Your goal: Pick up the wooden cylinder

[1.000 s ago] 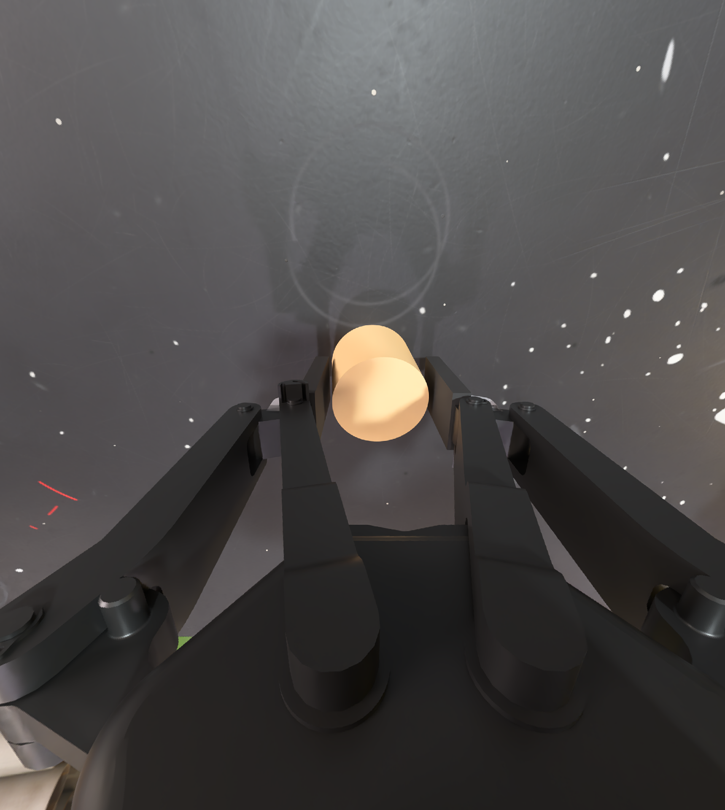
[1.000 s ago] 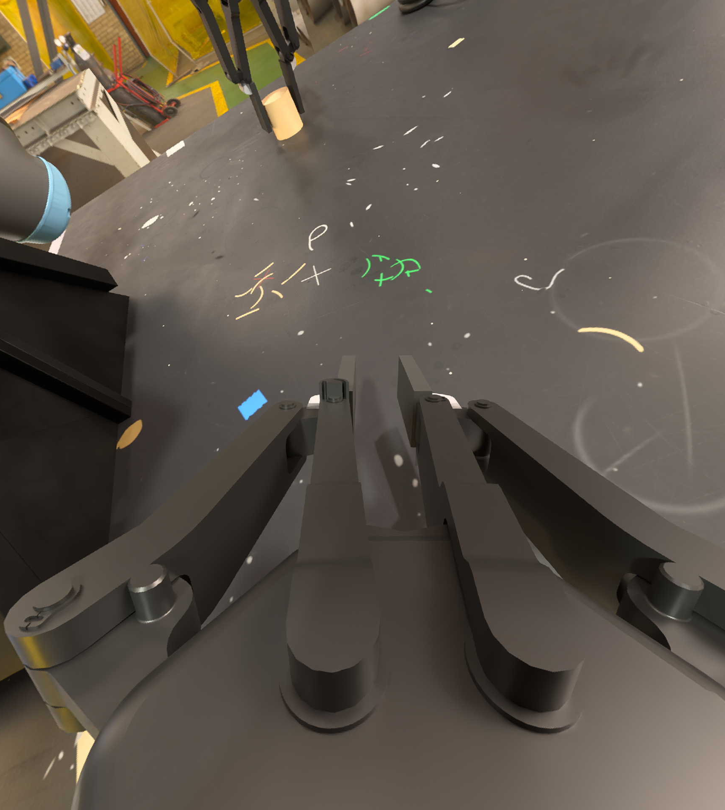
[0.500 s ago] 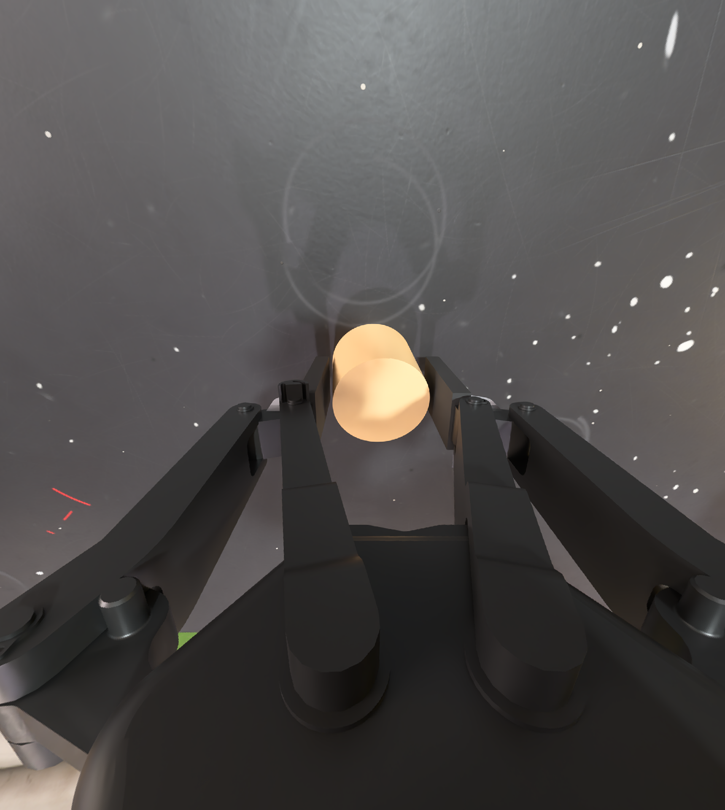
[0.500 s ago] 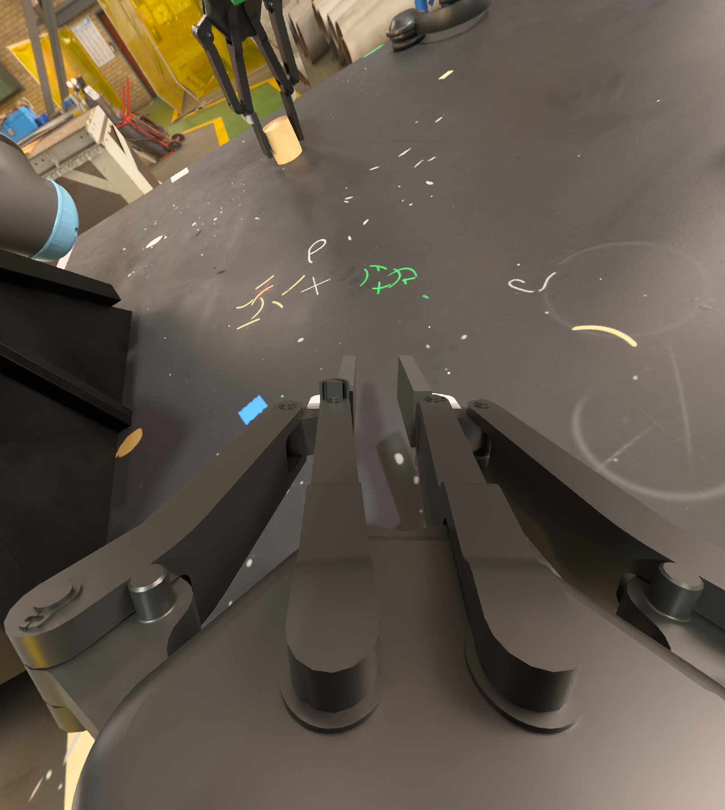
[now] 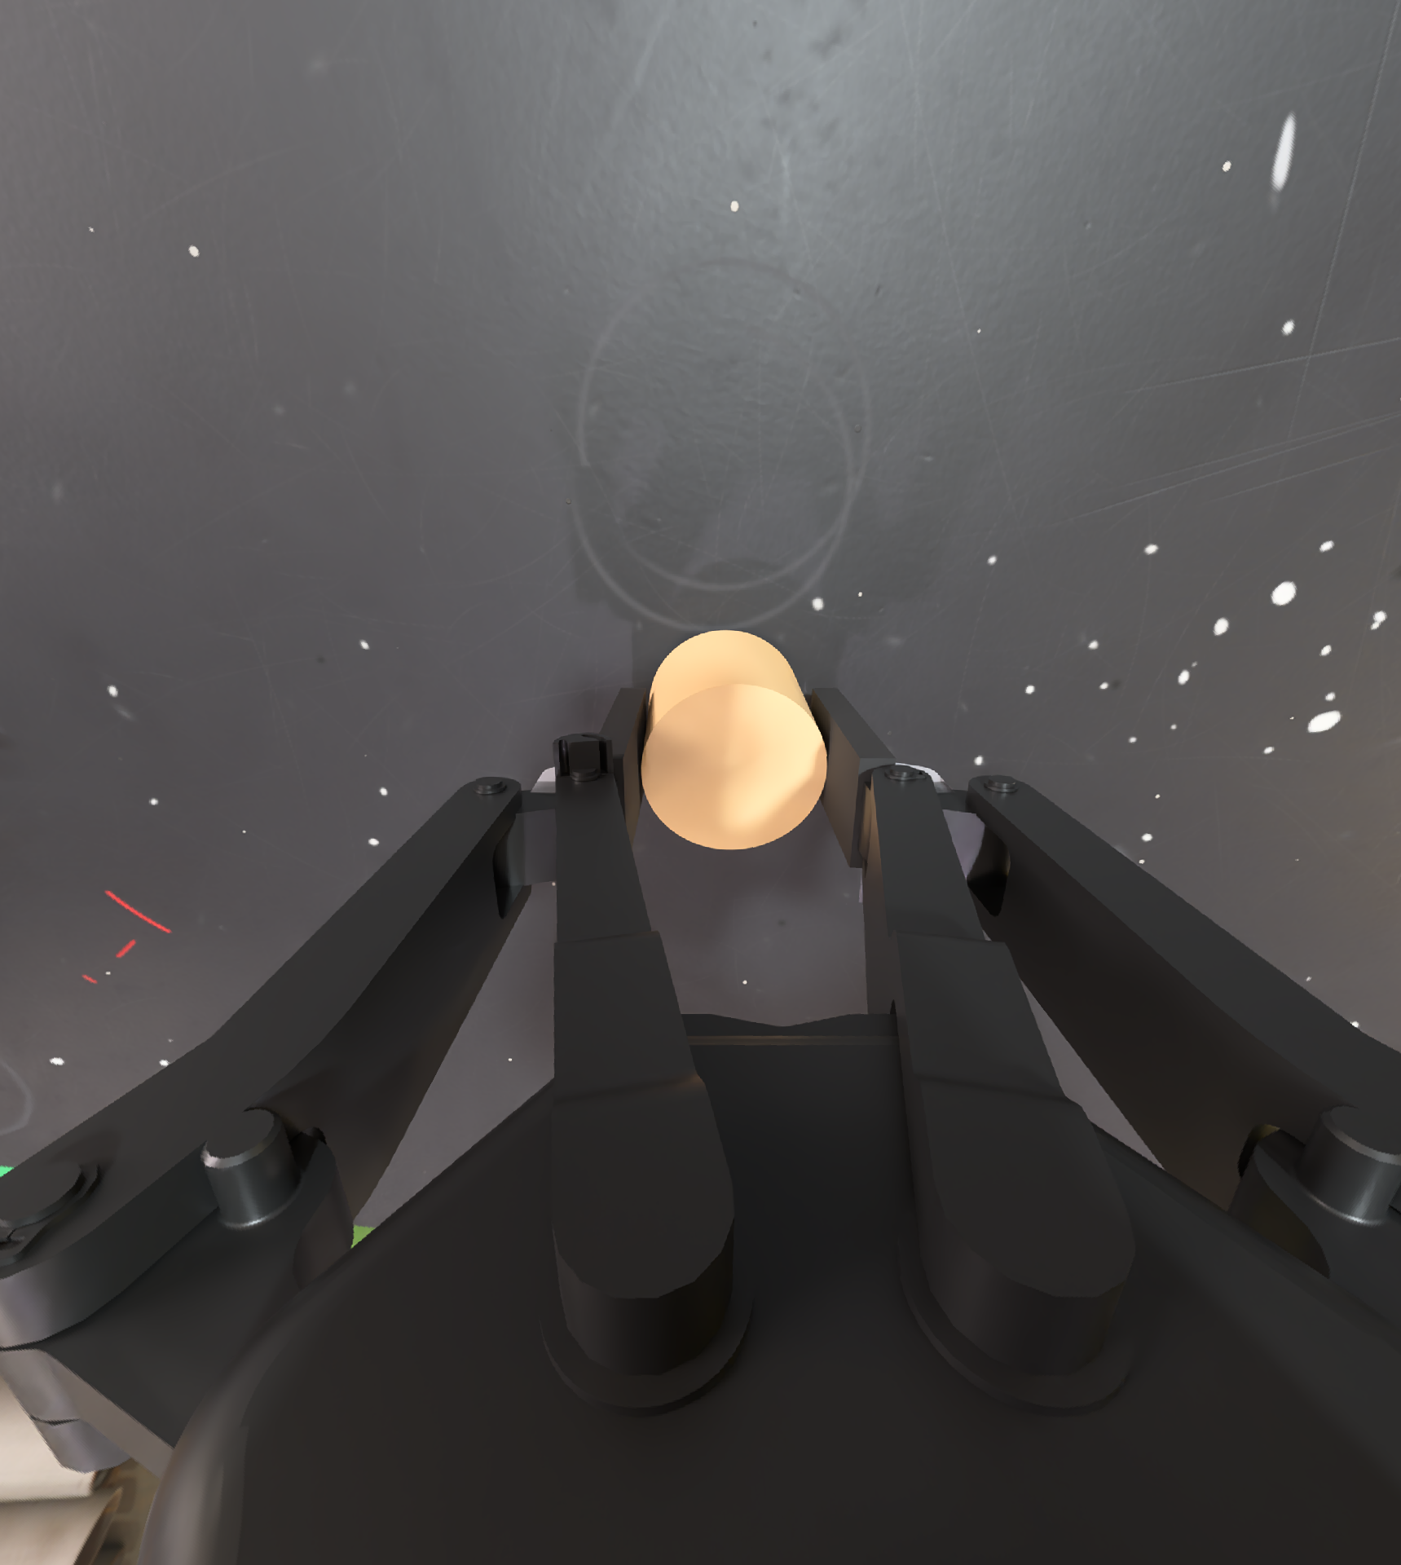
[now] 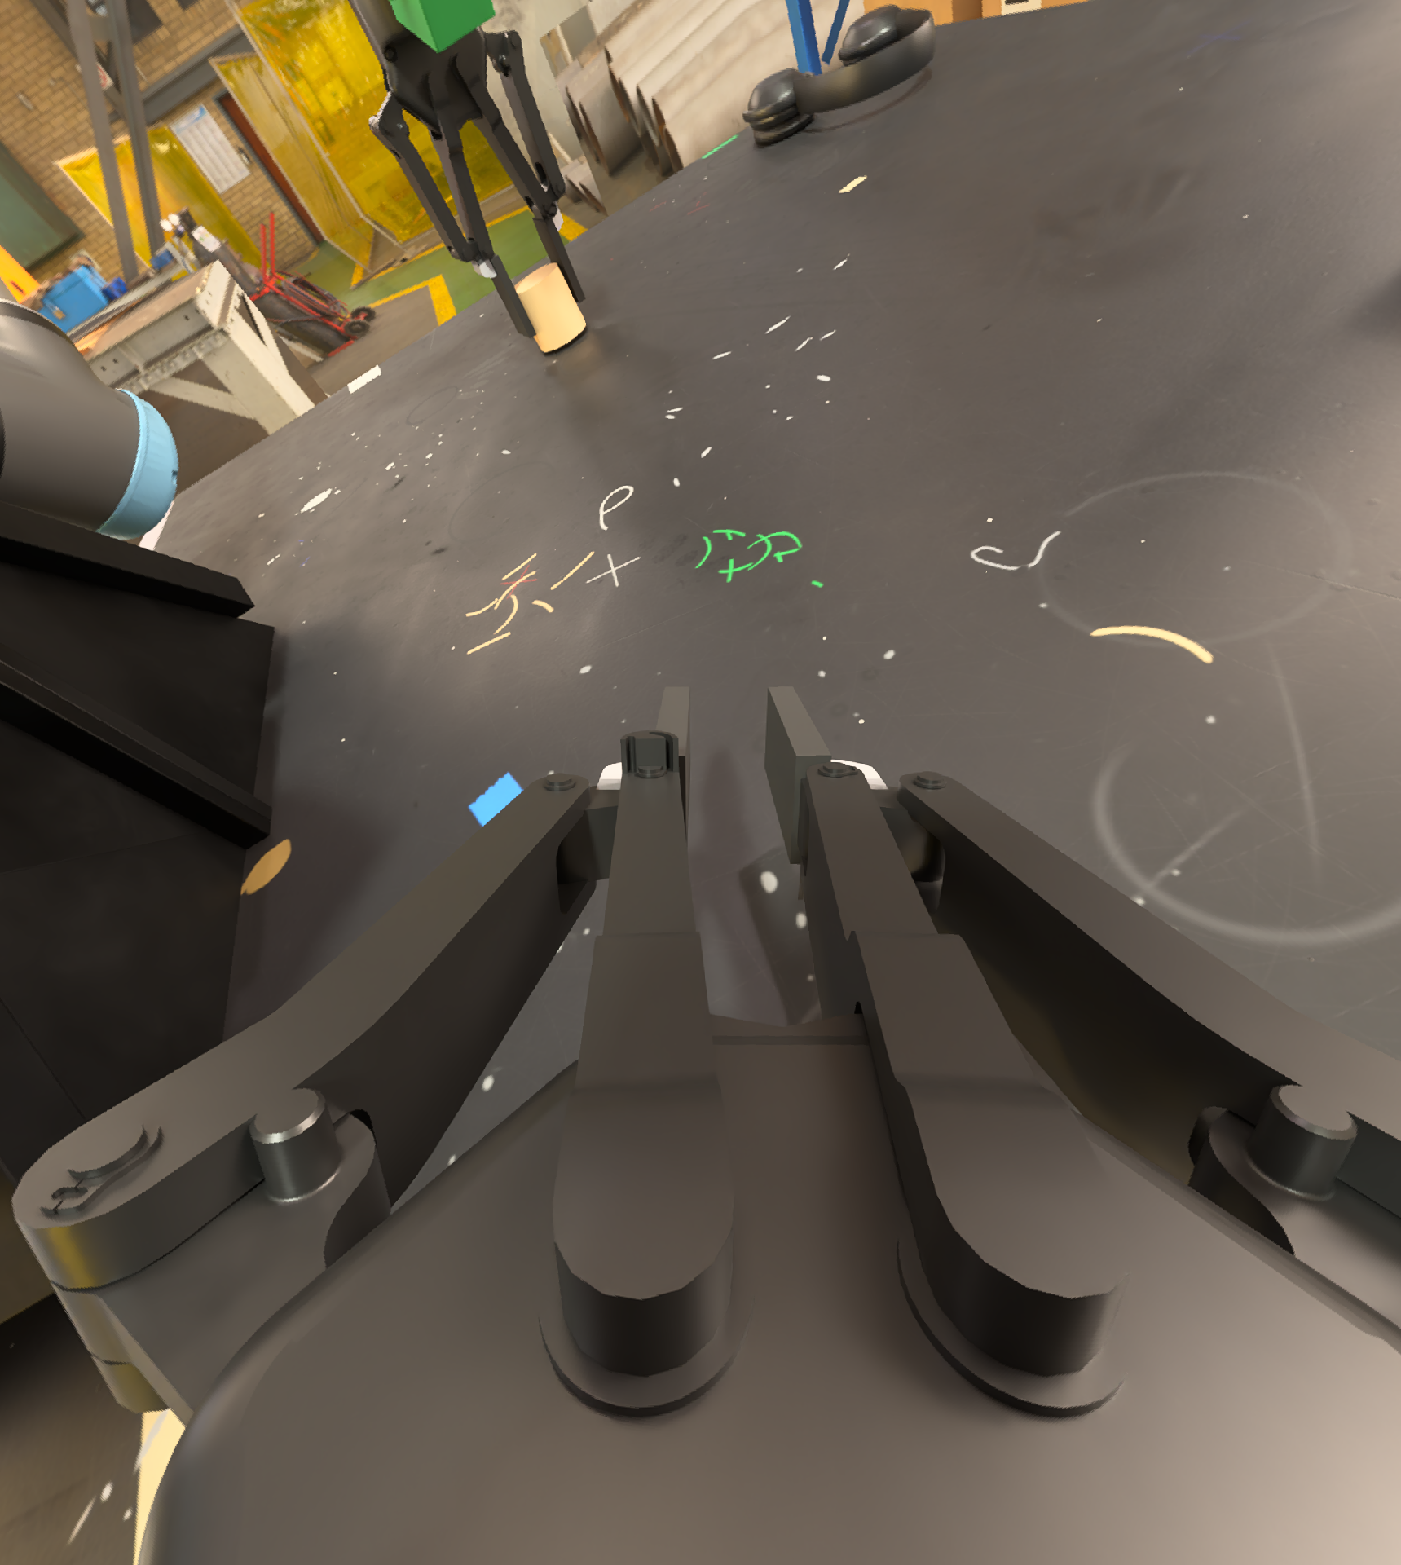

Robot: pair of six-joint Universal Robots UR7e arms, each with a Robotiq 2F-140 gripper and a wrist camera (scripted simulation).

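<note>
The wooden cylinder (image 5: 730, 762) is a short, pale tan peg. My left gripper (image 5: 730, 720) is shut on it, one pad on each side, its round end facing the camera. It hangs just above the dark grey table (image 5: 341, 423). In the right wrist view the cylinder (image 6: 551, 312) is small and far off at the table's far left, held by the left gripper (image 6: 548, 309), which reaches down from above. My right gripper (image 6: 726, 711) is empty, its jaws almost together with a narrow gap, low over the table.
A black block (image 6: 87, 677) and an arm link with a blue ring (image 6: 45, 440) stand at the left. Black headphones lie at the table's far edge. Chalk marks (image 6: 747, 550) lie mid-table. The table edge runs just behind the cylinder.
The left gripper keeps its hold on the cylinder, and the table marks beneath it have shifted slightly. The right wrist view has tilted up, showing more of the left gripper and the hall behind it.
</note>
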